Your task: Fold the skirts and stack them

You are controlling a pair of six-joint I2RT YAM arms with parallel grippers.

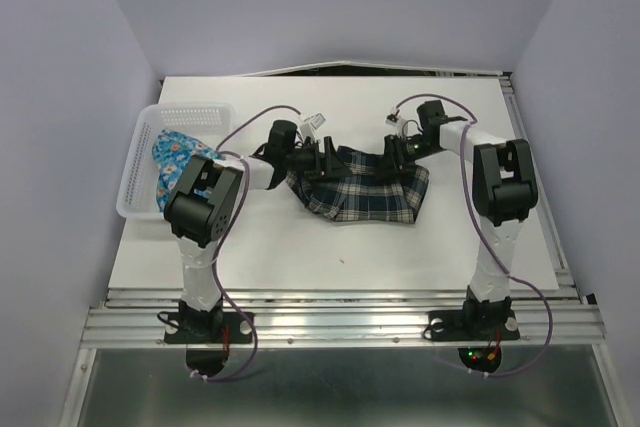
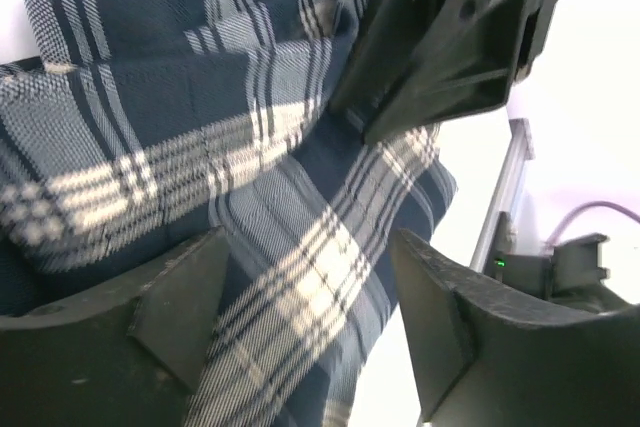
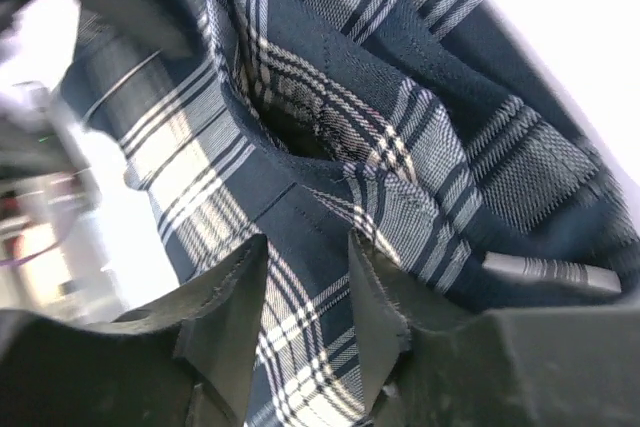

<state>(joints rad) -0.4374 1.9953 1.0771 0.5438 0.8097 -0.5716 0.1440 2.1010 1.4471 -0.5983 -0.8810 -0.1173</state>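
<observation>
The flat white rectangular surface (image 1: 400, 257) carries everything, and I am bolted along its 6 o'clock edge. Near its middle lies the dark navy pleated plaid skirt (image 1: 365, 197) with white lines. It is spread sideways and rumpled, with its lower hem curving toward 6 o'clock and its upper edge bunched at both ends where my jaws meet it.

The white plastic lattice basket (image 1: 190, 112) sits at 9 o'clock of the plaid skirt, against the surface's 9 o'clock edge, near the cloth but not touching it. Crumpled inside the basket is the small bright blue floral skirt (image 1: 172, 152) with red and white flowers, partly hidden behind my left arm (image 1: 205, 207).

My left jaws reach the plaid skirt at its 10 o'clock corner. From the left wrist they stand wide apart with a thick fold of plaid between them. The cloth meets both tips, but pale surface shows beside one of them lower down. I cannot tell whether they are pinching the fold or only straddling it.

My right jaws, at the end of my right arm (image 1: 505, 187), are at the skirt's 2 o'clock corner. From the right wrist they stand close together with a band of plaid filling the narrow gap, but they are opening and letting go of the plaid skirt there. Folds and a dark pocket of cloth pile up just beyond the tips.
</observation>
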